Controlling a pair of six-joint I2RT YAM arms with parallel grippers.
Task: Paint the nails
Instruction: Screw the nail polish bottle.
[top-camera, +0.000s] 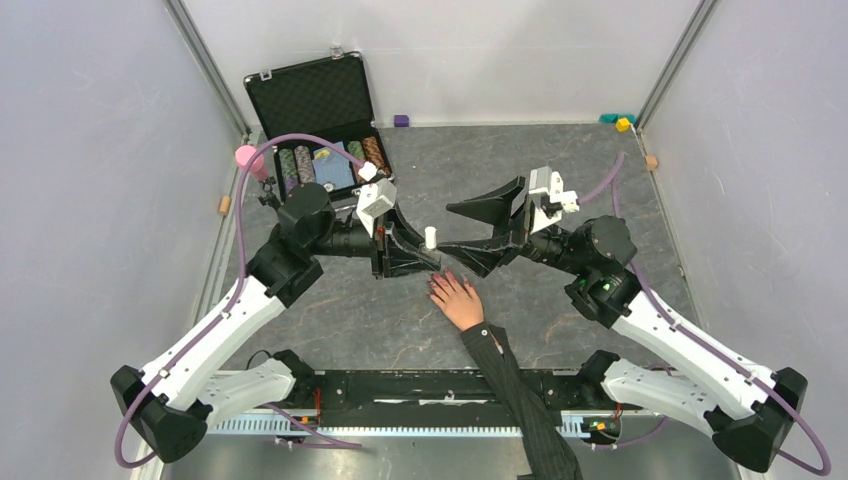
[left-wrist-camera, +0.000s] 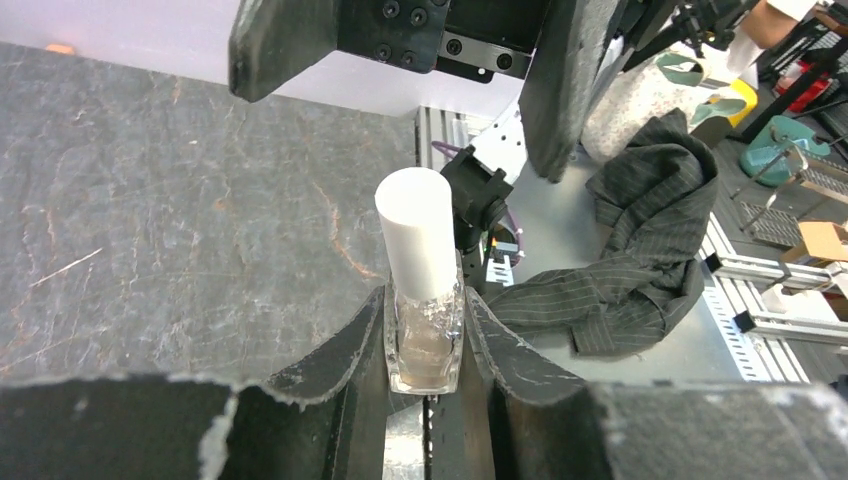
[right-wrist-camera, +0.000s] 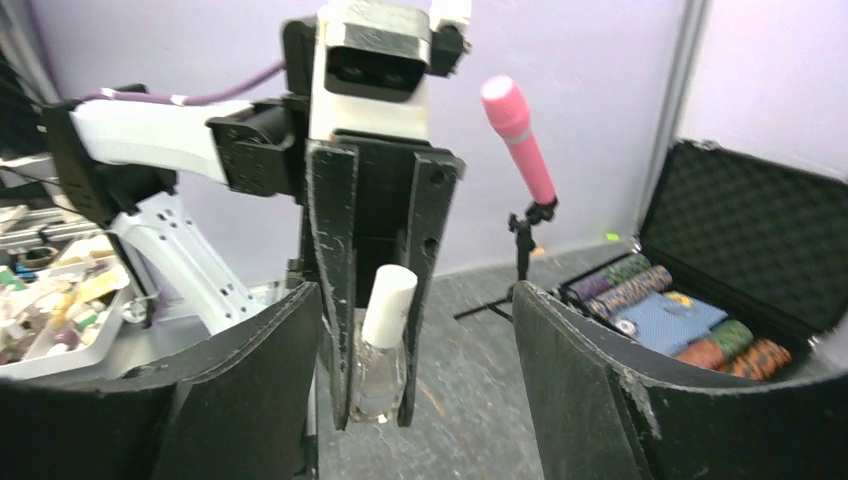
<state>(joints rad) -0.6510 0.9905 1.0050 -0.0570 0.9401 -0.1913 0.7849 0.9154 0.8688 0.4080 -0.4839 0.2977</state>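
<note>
Above table (top-camera: 560, 160), left hand (top-camera: 420, 256) pinching clear bottle (left-wrist-camera: 424, 345) — right hand (top-camera: 447, 228) spread beside white cap (left-wrist-camera: 420, 235).

- We see the nails (top-camera: 437, 285) as tiny, glossy reddish-pink tips on a pale hand (top-camera: 458, 300) lying flat, palm down.
- They lie just nearer the bases than the left gripper (top-camera: 430, 252), far beneath its tips.

The left gripper (left-wrist-camera: 425, 300) clamps a clear, white-capped bottle (left-wrist-camera: 425, 350) between its jaws.
</note>
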